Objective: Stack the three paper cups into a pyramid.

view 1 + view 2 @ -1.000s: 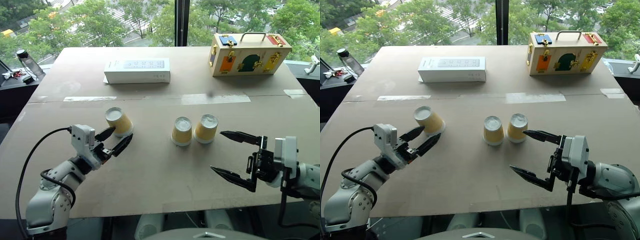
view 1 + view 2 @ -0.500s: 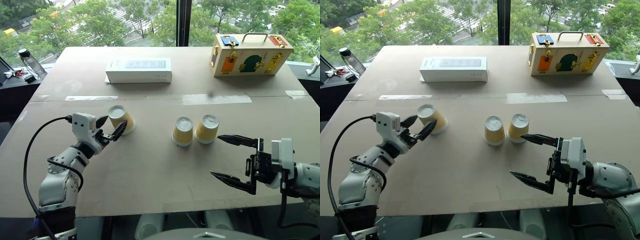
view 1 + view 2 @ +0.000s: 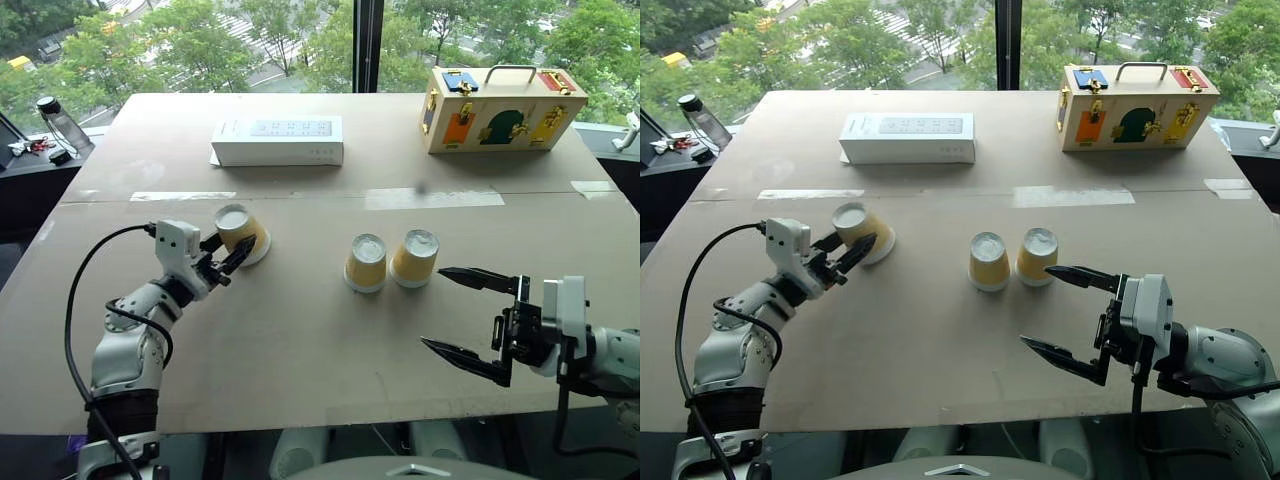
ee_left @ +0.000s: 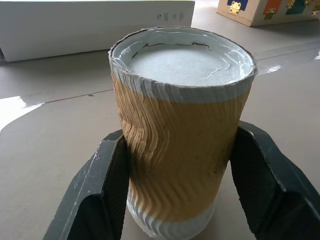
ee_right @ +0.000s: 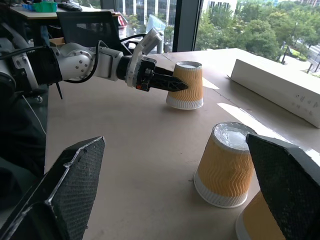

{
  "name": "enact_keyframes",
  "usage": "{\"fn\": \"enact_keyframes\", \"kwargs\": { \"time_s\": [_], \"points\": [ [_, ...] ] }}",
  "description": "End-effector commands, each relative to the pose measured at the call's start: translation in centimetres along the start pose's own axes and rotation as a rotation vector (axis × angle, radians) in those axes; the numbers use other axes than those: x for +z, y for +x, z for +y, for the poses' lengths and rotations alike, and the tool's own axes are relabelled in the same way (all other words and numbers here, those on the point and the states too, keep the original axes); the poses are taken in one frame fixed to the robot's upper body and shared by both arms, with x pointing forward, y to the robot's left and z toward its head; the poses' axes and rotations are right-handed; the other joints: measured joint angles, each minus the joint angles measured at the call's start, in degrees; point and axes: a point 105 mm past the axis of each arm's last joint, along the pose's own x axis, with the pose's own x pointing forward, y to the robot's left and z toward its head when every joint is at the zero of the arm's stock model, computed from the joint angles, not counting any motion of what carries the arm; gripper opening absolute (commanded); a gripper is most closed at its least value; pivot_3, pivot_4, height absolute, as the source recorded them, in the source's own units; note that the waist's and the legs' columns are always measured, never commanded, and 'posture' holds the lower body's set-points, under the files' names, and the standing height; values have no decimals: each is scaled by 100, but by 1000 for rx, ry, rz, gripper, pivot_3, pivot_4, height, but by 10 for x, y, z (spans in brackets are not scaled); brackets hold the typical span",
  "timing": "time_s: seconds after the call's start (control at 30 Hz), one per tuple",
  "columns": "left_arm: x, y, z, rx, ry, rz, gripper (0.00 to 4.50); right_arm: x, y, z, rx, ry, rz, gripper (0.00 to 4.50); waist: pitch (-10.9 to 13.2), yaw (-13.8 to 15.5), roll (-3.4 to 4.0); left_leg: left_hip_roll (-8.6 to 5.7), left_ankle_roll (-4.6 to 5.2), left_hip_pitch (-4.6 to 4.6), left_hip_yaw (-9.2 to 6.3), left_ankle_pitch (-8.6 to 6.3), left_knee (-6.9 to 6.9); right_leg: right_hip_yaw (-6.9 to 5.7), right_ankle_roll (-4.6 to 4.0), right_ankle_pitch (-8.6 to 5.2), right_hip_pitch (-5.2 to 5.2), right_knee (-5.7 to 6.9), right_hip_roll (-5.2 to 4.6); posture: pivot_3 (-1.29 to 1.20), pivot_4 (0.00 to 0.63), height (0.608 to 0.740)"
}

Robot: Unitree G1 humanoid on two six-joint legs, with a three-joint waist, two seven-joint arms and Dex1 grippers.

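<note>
Our left fingers [image 4: 107,190] clamp one cup [image 4: 180,135], hiding its sides, while our right fingers [image 3: 470,318] stand apart.

Cup [image 4: 182,145] betw. left gripper [image 3: 228,262] fingers: yellow-orange wavy-ribbed sleeve, white rim band, white base. Fingers [image 4: 102,190] black.
Two cups just ahead of right gripper [image 3: 466,311]: near cup [image 3: 365,263] and far cup [image 3: 413,257], same yellow-orange ribbing, white rims and bases. Right fingers [image 5: 70,185] black, fine-textured.
Box [image 3: 277,141] beyond left gripper: white, small grey print.
Case [image 3: 500,107] beyond right gripper: pale wood, w/ blue, orange, green, red, yellow panels, brass fittings.
Table [image 3: 320,340]: plain beige-brown.
</note>
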Motion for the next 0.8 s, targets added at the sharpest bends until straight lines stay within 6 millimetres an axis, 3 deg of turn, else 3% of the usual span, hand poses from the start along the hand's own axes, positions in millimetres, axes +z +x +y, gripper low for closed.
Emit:
{"fn": "enact_keyframes", "kwargs": {
  "time_s": [0.03,0.2,0.3,0.57,0.8],
  "points": [
    [49,19,-39,-235,29,-101,2301,8,-1,2,-12,-43,-12,4500,2,25,-3,0,0,-2,-2,0,2,-3,0,0,0,0,0,0,150,740],
    [86,44,-96,-522,2,-118,2301,5,-9,0,-83,-36,8,4500,5,-4,-2,-3,0,-3,-2,0,3,-1,10,6,1,-1,-1,0,150,740],
    [96,54,-121,-658,18,-89,2301,1,-19,-1,-155,-30,35,4500,8,-5,-3,-2,0,-4,-4,0,1,-3,21,11,0,0,2,0,150,740],
    [95,81,-151,-823,94,-10,2301,-6,-51,1,-318,-24,109,4500,10,-81,0,-4,0,-1,3,0,0,7,39,0,1,-1,2,0,150,740],
    [81,90,-162,-863,117,31,2301,-5,-53,8,-362,-18,112,4500,11,-129,1,-2,0,-1,3,0,0,9,22,-11,0,0,3,0,150,740]
  ]
}}
